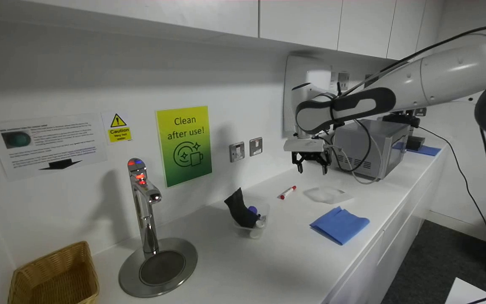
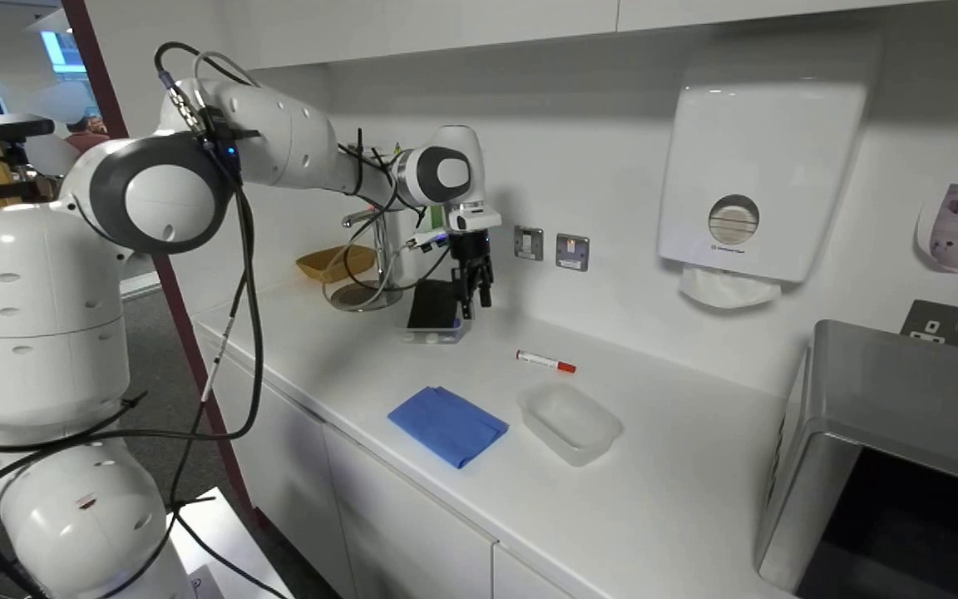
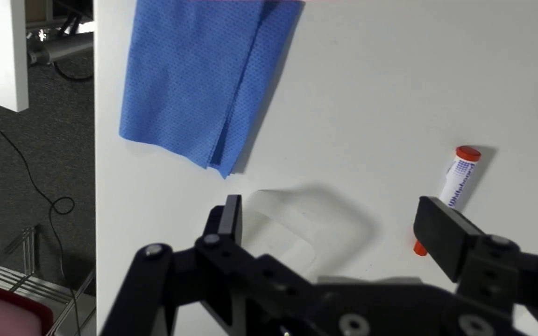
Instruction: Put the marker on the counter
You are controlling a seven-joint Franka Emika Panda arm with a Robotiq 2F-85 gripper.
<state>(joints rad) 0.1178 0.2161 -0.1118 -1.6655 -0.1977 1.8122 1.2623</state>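
Observation:
The marker (image 1: 287,192) has a white body with red ends and lies flat on the white counter (image 1: 234,270). In an exterior view the marker (image 2: 545,361) lies between a clear container and the wall. My gripper (image 1: 312,169) is open and empty, held above the counter; it also shows in an exterior view (image 2: 477,308). In the wrist view the gripper (image 3: 329,205) has its fingers wide apart, with bare counter and part of the clear container seen between them. The right-hand finger hides the lower part of the marker (image 3: 458,182) there.
An empty clear container (image 2: 570,424) and a blue cloth (image 2: 448,426) lie near the marker. A clear tub (image 1: 264,215) holds a black folded object (image 1: 241,211). A steel tap (image 1: 145,211), a basket (image 1: 55,276) and a grey microwave (image 1: 367,145) stand on the counter.

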